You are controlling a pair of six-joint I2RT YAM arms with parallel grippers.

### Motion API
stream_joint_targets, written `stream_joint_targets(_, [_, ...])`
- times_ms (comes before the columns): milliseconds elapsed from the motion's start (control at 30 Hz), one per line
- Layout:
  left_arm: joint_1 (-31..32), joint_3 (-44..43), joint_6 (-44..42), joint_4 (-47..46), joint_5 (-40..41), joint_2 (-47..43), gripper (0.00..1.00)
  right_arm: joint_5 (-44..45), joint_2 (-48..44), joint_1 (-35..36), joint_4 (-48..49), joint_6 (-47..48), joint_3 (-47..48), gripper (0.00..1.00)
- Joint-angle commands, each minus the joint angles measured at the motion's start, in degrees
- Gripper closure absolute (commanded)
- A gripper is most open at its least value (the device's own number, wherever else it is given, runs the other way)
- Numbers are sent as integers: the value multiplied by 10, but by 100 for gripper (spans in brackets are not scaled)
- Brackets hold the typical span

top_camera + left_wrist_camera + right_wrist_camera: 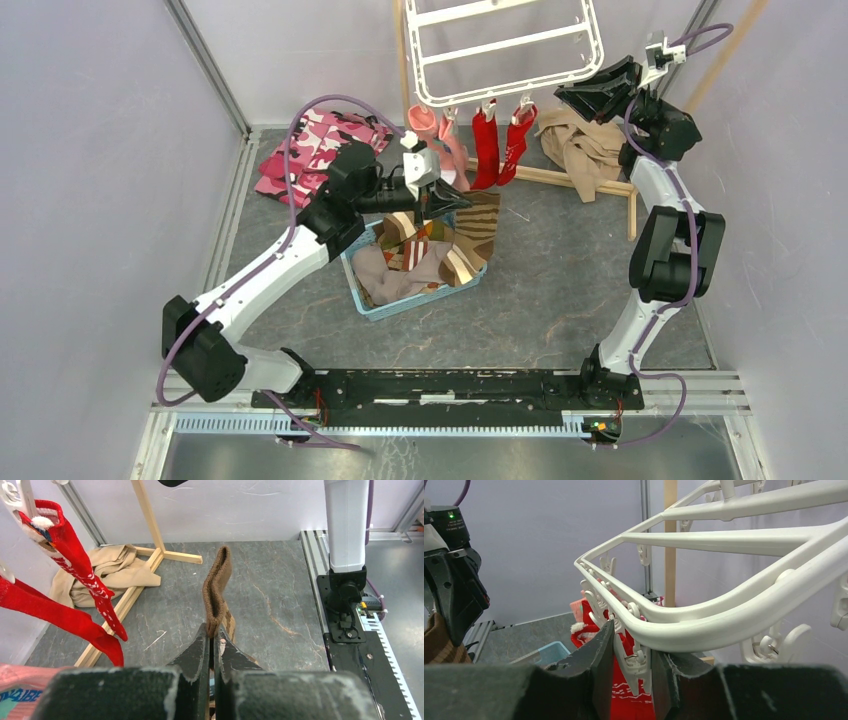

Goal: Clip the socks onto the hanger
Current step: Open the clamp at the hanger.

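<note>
Item: left gripper [214, 630], jaws together and clamping a brown sock [217, 587] by its cuff end. The sock's free end is hanging down below the fingertips, and the arm is holding it over the blue basket [420, 300], where more striped socks are lying in a heap. Item: right gripper [633, 640], jaws narrowly apart with a clip peg [634, 664] between them, both sides appearing to be pressing on the peg at the near rim of the hanger [704, 625]. Item: hanger, white frame, hanging above the far side of the table [560, 260]. Two red socks [500, 148] and two salmon-pink socks [430, 122] are already dangling from pegs along that rim, just beside the peg being squeezed. Step in hand, by judgement: opening a free peg so that the brown sock can be fed into it. Handling notes: the right gripper is needing a squeeze square on the peg's handles, firm enough that the mouth gapes. It should do so without dragging the frame sideways, since the hanger is probably hanging free and liable to swing. The left gripper is needing to bring the sock's edge, not the limp fold, up into the mouth, as the fabric is soft and likely to buckle if pushed. Whether the peg's mouth is gaping now cannot be told.
</note>
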State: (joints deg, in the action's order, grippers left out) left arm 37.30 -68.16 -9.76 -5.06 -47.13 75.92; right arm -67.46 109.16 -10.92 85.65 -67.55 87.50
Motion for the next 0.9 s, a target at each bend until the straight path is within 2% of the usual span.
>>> stream_joint_targets(0, [-2,-47,39,-46,-10,33,98,-8,-44,5,111,28,-9,94])
stream_joint_targets(200, [-2,-110,70,-55,4,114,98,-16,-99,25,-70,140,-44,98])
stream_joint_targets(433, [4,-185,96,-85,46,205,98,22,-178,47,-466,421,-47,98])
stream_joint_targets(667, [16,-237,140,-112,116,264,98,32,-195,65,-511,440,-66,99])
stream_joint_targets(867, [27,-269,139,-120,175,287,98,47,-207,69,-550,451,-69,99])
